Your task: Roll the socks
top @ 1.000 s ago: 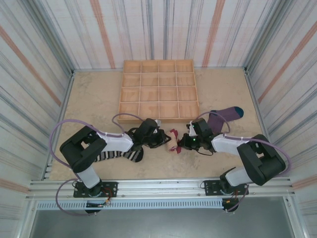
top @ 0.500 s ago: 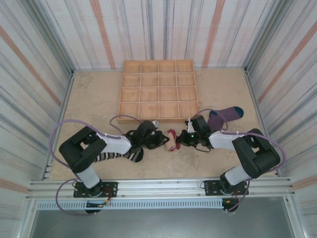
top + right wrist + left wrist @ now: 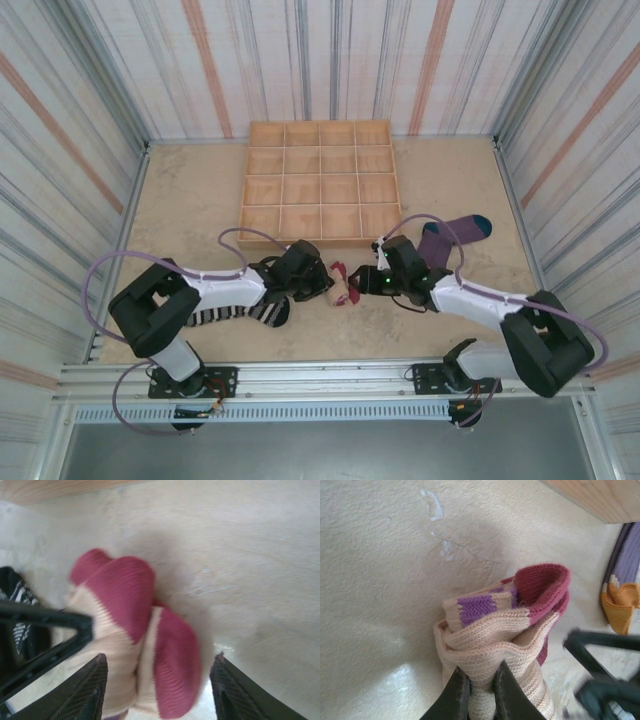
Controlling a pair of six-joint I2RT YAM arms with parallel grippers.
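Standing at the near edge, an onlooker is seeing the worktop (image 3: 190, 200) carrying everything, with striped walls closing it in on three sides. The wooden compartment tray (image 3: 322, 241) is occupying the far middle. Its front rim is lying just beyond both wrists, so room for moving away from the bases is running short there.

The black-and-white striped sock (image 3: 225, 314) is lying flat beside the left forearm. The purple sock (image 3: 455, 232) is lying off the tray's right front corner, behind the right wrist. Both are sitting unrolled, apart from the working spot.

The tan sock (image 3: 495, 630) is sitting bunched on the worktop between the two wrists, near the tray's rim, with its dark red end folded on top. The left fingers (image 3: 456, 697) are pinching its tan folds, probably to stop the bundle from unrolling. The right fingers (image 3: 89, 692) are standing apart on either side of the red end without pressing it, probably readying a fresh hold. Bare worktop is lying open on the near side of the bundle.
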